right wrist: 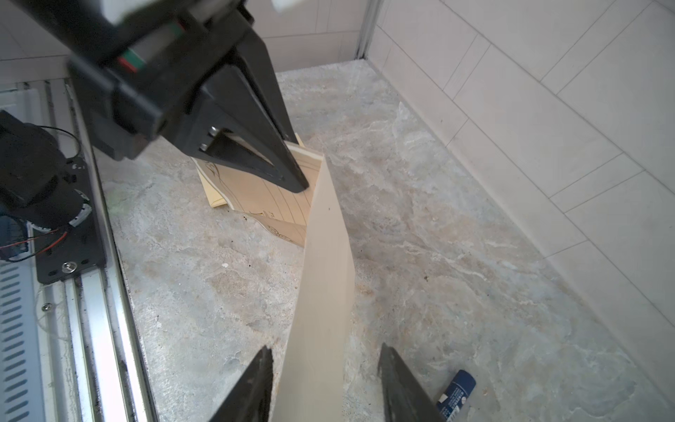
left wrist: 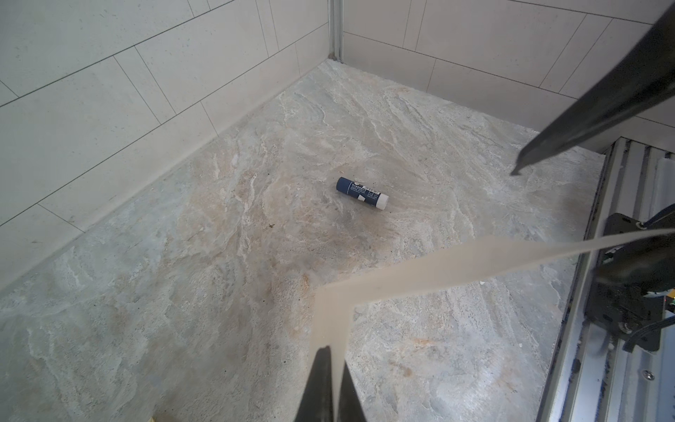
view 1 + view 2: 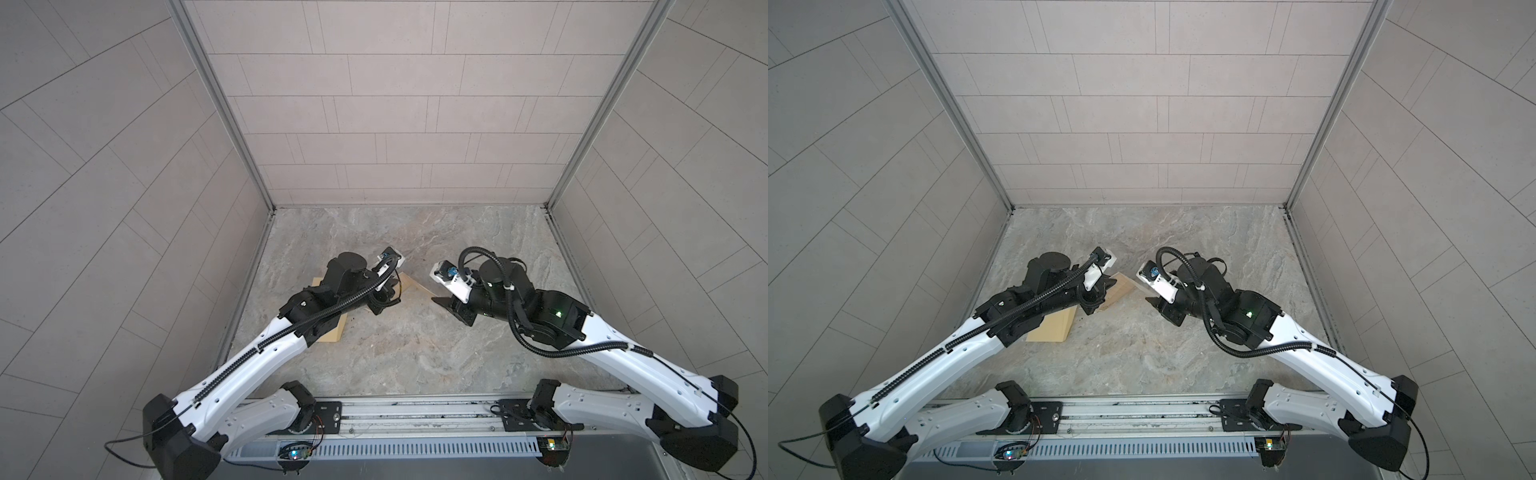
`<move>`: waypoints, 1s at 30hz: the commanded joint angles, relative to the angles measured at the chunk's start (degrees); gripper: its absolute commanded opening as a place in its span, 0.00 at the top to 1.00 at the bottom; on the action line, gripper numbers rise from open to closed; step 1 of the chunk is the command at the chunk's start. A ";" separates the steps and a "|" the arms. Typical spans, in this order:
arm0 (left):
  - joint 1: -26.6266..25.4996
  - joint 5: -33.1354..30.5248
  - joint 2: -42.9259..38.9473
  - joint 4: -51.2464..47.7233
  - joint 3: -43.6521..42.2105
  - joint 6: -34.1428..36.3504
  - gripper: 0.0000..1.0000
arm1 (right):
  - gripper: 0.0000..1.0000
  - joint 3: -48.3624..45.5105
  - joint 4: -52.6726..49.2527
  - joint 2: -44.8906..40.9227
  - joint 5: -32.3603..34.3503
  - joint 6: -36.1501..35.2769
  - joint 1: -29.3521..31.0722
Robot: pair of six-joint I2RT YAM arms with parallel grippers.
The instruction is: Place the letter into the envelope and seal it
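The letter [image 1: 328, 274], which looks thin and limp and will likely bend easily, is pinched at one edge by the left gripper [image 2: 330, 365] over the envelope [image 3: 1052, 330] on the desk [image 3: 415, 353], its free end running between the spread jaws of the right gripper [image 1: 325, 349], so it is best held near an edge.

Both top views hung high above the near grey metal rail [image 3: 415, 409], looking down and forward over the whole grey marbled stone tabletop [image 3: 415, 353] to the pale tiled back wall [image 3: 395, 104]. Each wrist camera rode low and close to that tabletop, and they faced one another across the middle. Both caught the pale beige bordered paper sheet [image 2: 420, 270] and the small dark-blue cylindrical glue stick [image 1: 456, 392].
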 commanded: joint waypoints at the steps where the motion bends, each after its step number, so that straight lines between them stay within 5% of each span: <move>1: 0.55 0.07 -2.00 2.16 -1.20 -0.24 1.00 | 0.40 2.38 -1.84 -6.12 -3.71 -1.72 0.39; 8: 0.70 10.31 -5.94 8.06 -4.73 1.62 1.00 | 0.31 -0.57 1.77 -11.64 -6.98 -2.36 0.38; 17: 0.77 22.41 -10.68 16.30 -9.38 1.56 1.00 | 0.27 2.14 1.62 -4.50 -10.54 -4.35 0.41; 30: 0.69 31.28 -11.41 20.17 -10.66 -0.12 1.00 | 0.36 5.39 1.90 3.97 -17.00 -6.89 0.38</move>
